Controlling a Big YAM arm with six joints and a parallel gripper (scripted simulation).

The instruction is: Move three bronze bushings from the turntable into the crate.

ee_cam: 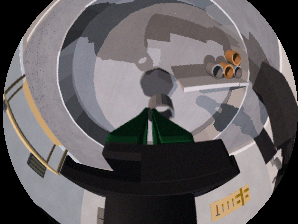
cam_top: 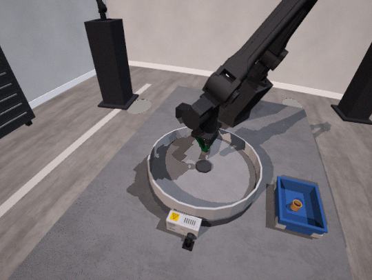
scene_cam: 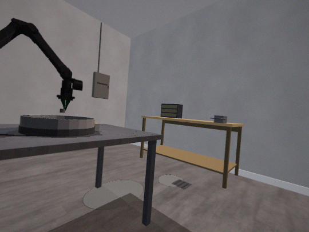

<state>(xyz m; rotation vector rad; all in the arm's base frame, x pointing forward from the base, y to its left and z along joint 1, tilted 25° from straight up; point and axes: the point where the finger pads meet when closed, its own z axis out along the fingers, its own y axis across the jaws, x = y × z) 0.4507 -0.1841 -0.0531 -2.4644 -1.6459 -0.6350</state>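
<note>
My gripper (cam_top: 205,150) hangs above the middle of the round turntable (cam_top: 204,172), just over its dark hub (cam_top: 204,166). It is shut on a small bushing (scene_cam: 62,110), which shows dull grey in the side view and in the wrist view (ee_cam: 161,103); I cannot tell its true colour. A cluster of bushings (ee_cam: 224,67), some bronze and some grey, lies beside a divider on the turntable; the arm hides it in the top view. The blue crate (cam_top: 302,207) at the right holds one bronze bushing (cam_top: 295,203).
A white control box (cam_top: 183,221) with a yellow label stands in front of the turntable's raised rim. Black pillars (cam_top: 110,58) stand behind the table. A wooden bench (scene_cam: 191,123) stands far off to the side.
</note>
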